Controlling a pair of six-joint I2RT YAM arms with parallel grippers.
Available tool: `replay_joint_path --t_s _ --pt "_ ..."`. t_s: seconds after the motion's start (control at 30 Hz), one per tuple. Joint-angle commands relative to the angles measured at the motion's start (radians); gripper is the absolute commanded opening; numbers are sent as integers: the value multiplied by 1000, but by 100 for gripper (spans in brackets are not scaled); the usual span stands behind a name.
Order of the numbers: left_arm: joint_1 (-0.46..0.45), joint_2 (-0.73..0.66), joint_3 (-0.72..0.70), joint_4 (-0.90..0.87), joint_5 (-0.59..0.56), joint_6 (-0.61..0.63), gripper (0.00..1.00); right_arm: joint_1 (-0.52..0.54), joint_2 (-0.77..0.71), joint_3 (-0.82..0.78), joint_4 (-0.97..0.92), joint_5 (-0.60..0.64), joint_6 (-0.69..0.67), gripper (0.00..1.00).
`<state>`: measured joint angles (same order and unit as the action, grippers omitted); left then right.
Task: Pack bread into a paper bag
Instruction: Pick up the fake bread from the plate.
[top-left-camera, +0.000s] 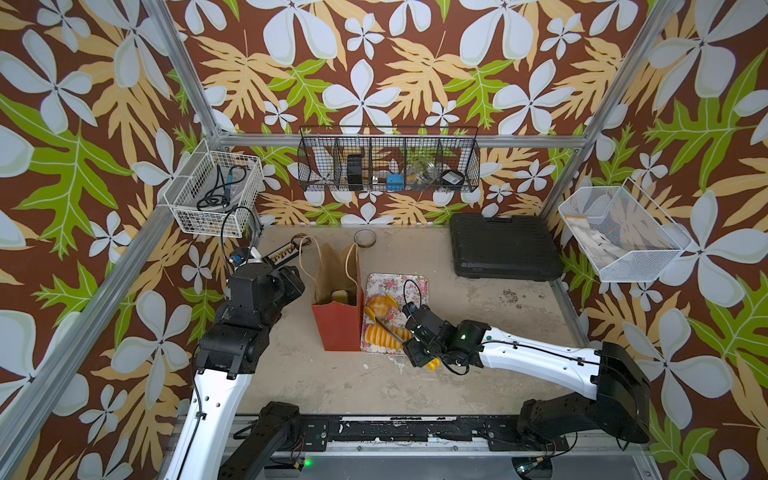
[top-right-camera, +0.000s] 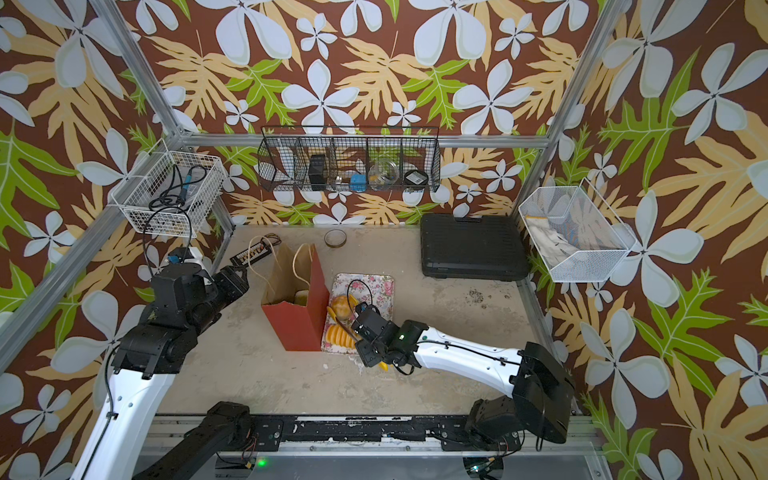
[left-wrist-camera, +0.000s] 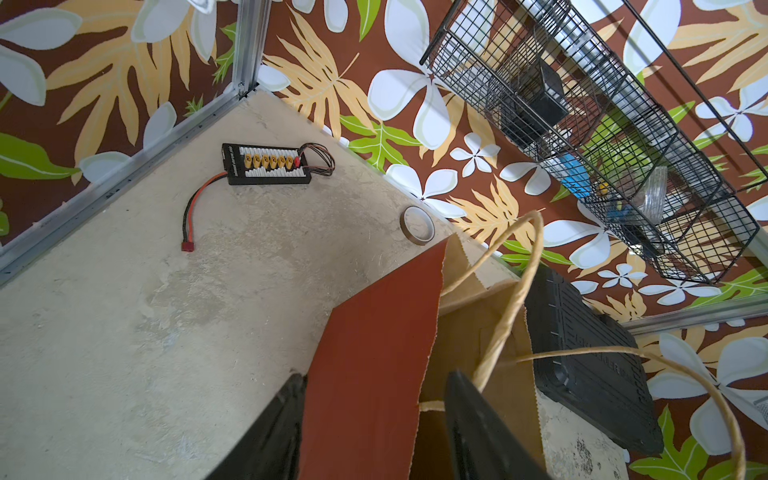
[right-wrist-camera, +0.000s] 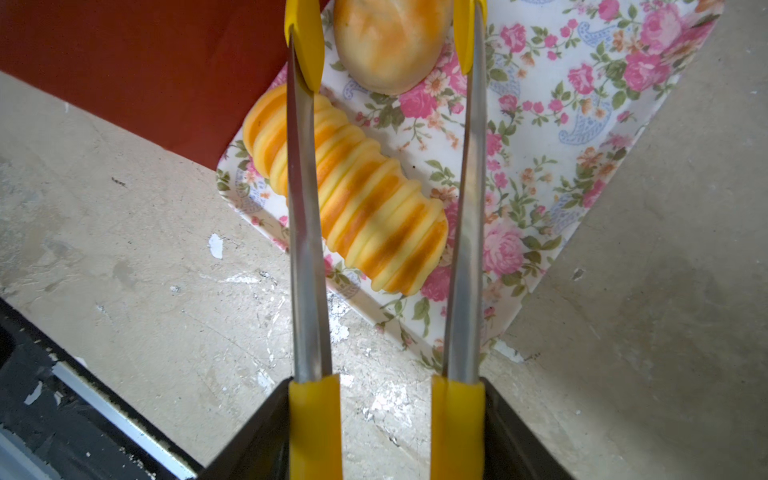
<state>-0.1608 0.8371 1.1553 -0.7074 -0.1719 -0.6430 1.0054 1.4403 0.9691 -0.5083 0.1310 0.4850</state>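
Right end effector (right-wrist-camera: 386, 419) is clenched on the yellow handles of the tongs (right-wrist-camera: 305, 249), with one black finger pressing each handle from outside. The steel blades stand spread. Their yellow tips reach either side of a round bun (right-wrist-camera: 390, 41), with a gap showing on both sides. A ridged loaf (right-wrist-camera: 365, 199) lies on the floral tray (right-wrist-camera: 561, 124), and one blade crosses over the loaf's end nearest the paper bag (top-left-camera: 338, 328). The tray lies flat on the bench (top-left-camera: 457, 382), just beside the bag on the right arm's side. Loaf and bun both sit on the part of the tray closest to the bag.

The bag stands upright and open. In both top views a pale bread piece (top-left-camera: 340, 296) shows at its bottom. Left end effector (left-wrist-camera: 382, 428) is short of the bag's rim on the side away from the tray. Both fingers are outside the bag; they do not pinch the paper.

Behind the bag lie a tape roll (left-wrist-camera: 417, 224) and a connector board (left-wrist-camera: 268, 164). A black case (top-left-camera: 505, 247) sits well apart from the bag.
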Motion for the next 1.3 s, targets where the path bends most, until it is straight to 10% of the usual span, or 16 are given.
replay_joint_path --t_s 0.0,0.23,0.4,0.83,1.27 --pt "-1 -1 -3 5 -8 15 58 -12 18 3 28 3 -23 66" --pt "-1 0 -5 5 -12 16 58 -33 40 3 33 -16 -29 59" --pt "-1 2 -5 6 -12 16 58 -41 18 37 -10 -6 -28 23" --pt "-1 11 -14 26 6 10 58 0 -289 390 -307 158 -45 23" --pt "-1 5 -21 29 5 3 58 370 -100 763 -296 289 -116 33"
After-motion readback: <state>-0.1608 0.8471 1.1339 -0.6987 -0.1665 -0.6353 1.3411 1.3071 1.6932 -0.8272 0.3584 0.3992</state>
